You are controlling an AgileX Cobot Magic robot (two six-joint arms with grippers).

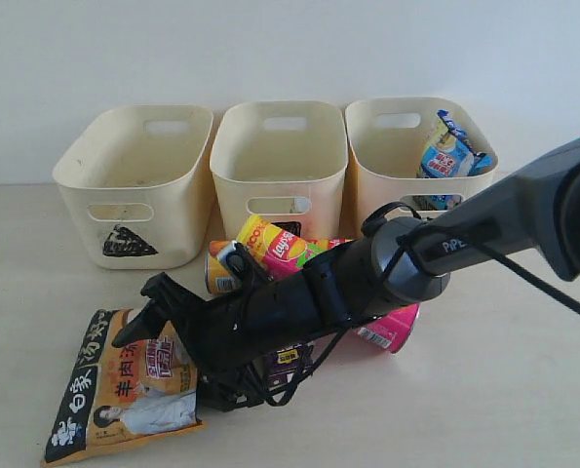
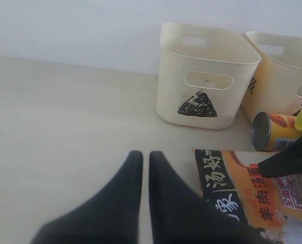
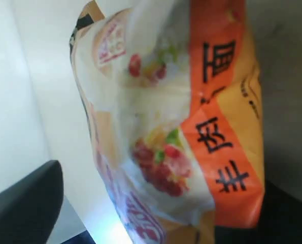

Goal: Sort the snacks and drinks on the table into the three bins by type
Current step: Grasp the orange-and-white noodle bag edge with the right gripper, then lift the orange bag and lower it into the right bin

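Pale wood tabletop fills my screens, with a plain white wall behind it. Nearest to me, at the front left, the orange-black bag (image 1: 124, 390) lies flat on the table with its printed face up.

The right gripper (image 1: 141, 312) has reached across from the right side and sits over the bag's upper edge. Its jaws are spread wide, and in the right wrist view the bag fills the space between the two fingers (image 3: 24, 203). I can't tell whether either finger touches it.

My left gripper (image 2: 141, 155) shows only in its own wrist view. Its jaws are pressed together on nothing, above bare table just beside the bag's black-edged end.

Under the right arm I can make out a dark carton (image 1: 288, 359), mostly hidden. Behind the arm both tubes lie on their sides. The yellow-orange-red tube (image 1: 219, 268) has its metal end pointing left, and the pink tube (image 1: 392, 327) runs slantwise across it. I can't tell how the two rest on each other.

The three bins stand in a row against the wall. The left bin (image 1: 134, 185) carries the black triangle, and the tubes cover the front of the middle bin (image 1: 280, 166). The right bin (image 1: 397, 146) holds the blue-white bag (image 1: 450, 151), which stands up above its rim.
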